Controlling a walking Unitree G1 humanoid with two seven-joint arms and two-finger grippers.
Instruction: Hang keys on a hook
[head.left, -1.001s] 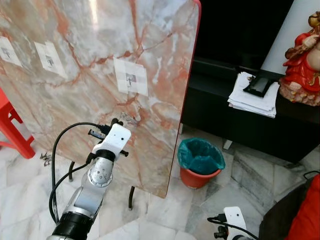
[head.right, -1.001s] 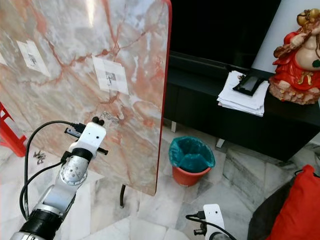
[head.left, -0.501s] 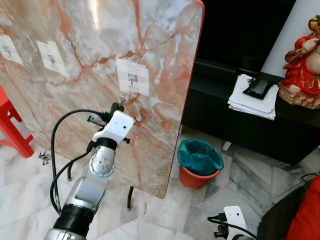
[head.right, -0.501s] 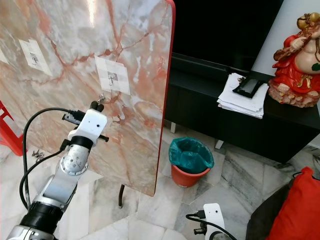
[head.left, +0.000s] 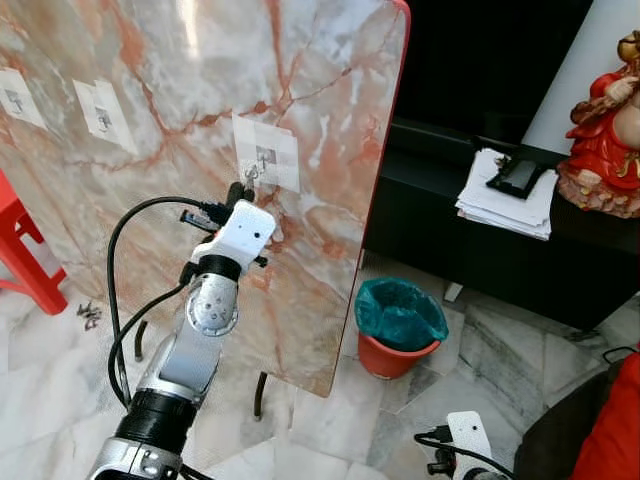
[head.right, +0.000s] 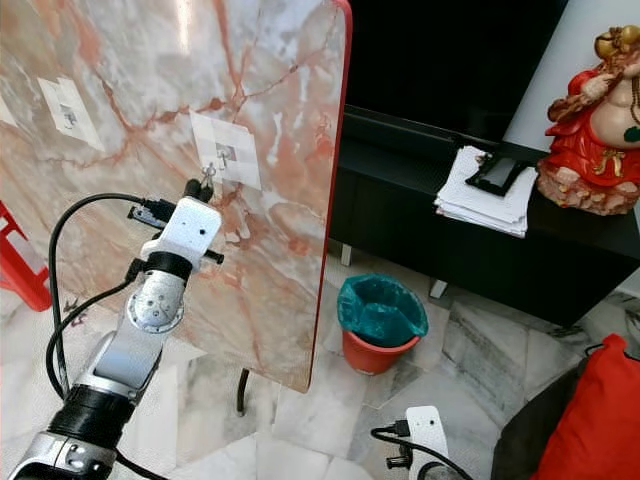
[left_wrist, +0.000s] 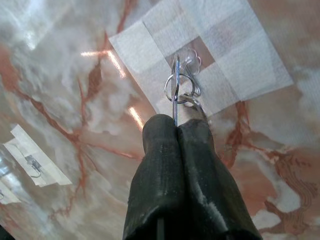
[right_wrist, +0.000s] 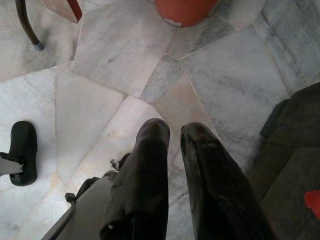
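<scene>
A ring of keys (left_wrist: 179, 90) sits pressed against a small clear hook (left_wrist: 192, 62) taped to an upright marble board (head.left: 320, 90). The left gripper (left_wrist: 176, 125) pinches the keys between fully closed fingers. The hanging step looks almost finished; next the ring likely needs lowering onto the hook, then release. The wrist view reveals ring and hook meeting; the head views show the right gripper (right_wrist: 174, 131), slightly open and empty, idle near the floor.

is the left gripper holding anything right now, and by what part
Yes. The left gripper is shut on the keys, pinching them below the metal ring between its fingertips, right at the hook on the marble board. The right gripper holds nothing.
</scene>
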